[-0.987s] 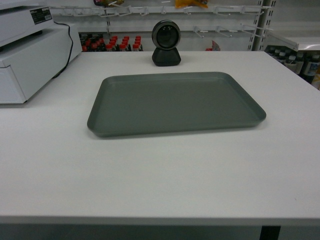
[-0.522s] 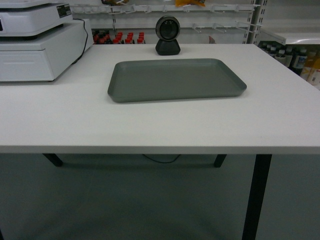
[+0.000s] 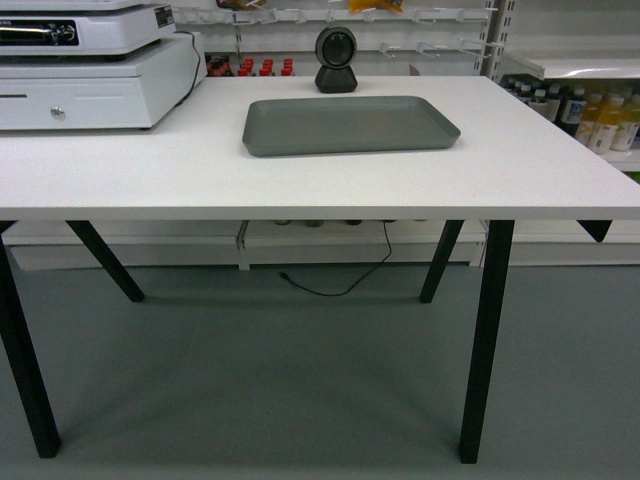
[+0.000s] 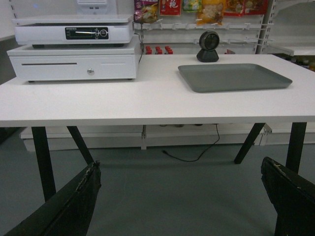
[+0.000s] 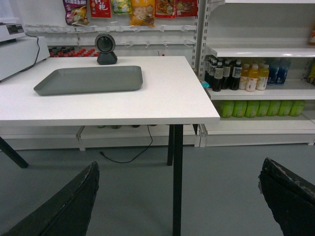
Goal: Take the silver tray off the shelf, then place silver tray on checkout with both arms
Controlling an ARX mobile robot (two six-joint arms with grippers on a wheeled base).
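Note:
The silver tray [image 3: 348, 124] lies flat on the white checkout [image 3: 300, 180], just in front of the round black scanner [image 3: 336, 58]. The left wrist view shows the silver tray [image 4: 234, 76] at the right of the checkout [image 4: 123, 105]; in the right wrist view the silver tray [image 5: 91, 79] sits at the left. Both grippers are low, in front of the table and far from the tray. My left gripper [image 4: 181, 174] is open and holds nothing. My right gripper [image 5: 178, 177] is open too, empty. Neither arm appears in the head view. A white shelf [image 5: 256, 51] stands right of the checkout.
A white cash drawer with a scale on top [image 3: 95, 75] occupies the table's left end. Slanted black legs [image 3: 483, 330] carry the table, and a black cable [image 3: 340, 285] lies on the grey floor beneath. Shelves with bottled drinks [image 5: 246, 76] stand to the right.
The head view has pulled back from the table. The tray now looks smaller and farther off, and the table's legs and the floor have come into sight. The tray has not moved.

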